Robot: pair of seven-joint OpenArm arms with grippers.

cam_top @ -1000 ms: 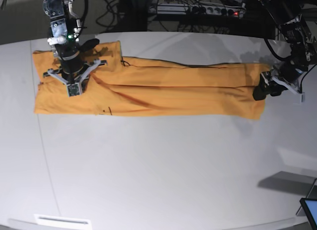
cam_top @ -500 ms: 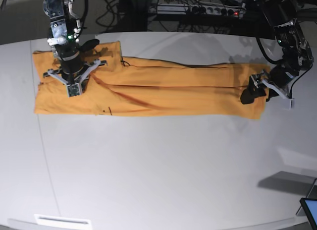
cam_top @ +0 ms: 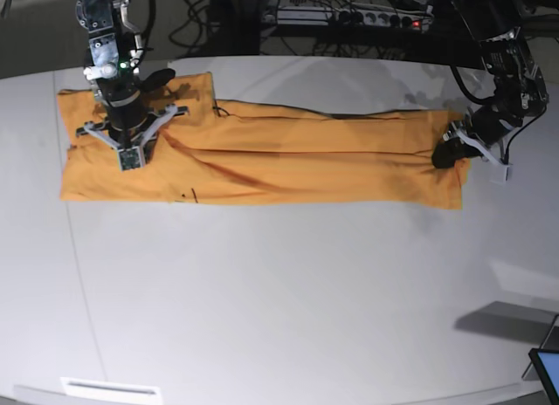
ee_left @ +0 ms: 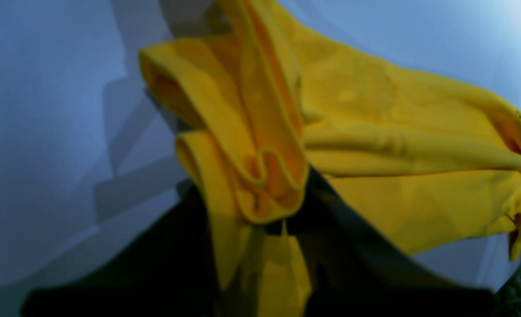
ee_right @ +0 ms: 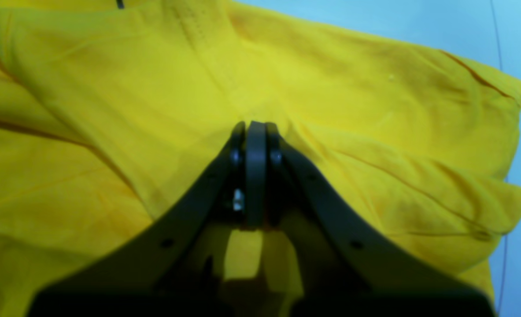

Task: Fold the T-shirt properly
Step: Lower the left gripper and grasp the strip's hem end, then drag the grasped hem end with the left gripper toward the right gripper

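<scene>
My left gripper [cam_top: 447, 154] is just pinching the T-shirt [cam_top: 288, 152] hem by the counter's right edge, ready to fold; my right gripper [ee_right: 251, 132] stays closed, pressing the cloth

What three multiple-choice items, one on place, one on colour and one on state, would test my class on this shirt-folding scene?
1. Where does the T-shirt lie on the table?
A. Along the far side, stretched from side to side
B. Bunched at the near edge
C. Hanging off one corner

2. What colour is the T-shirt?
A. Blue
B. Orange-yellow
C. White

3. What is the left gripper doing?
A. Hanging open, far from the cloth
B. Resting shut on bare table
C. Closing on a bunched edge of the T-shirt

Answers: 1 A, the base view shows it as a long band near the table's far edge. 2 B, every view shows that colour. 3 C, the left wrist view shows folded cloth held between the fingers.
</scene>
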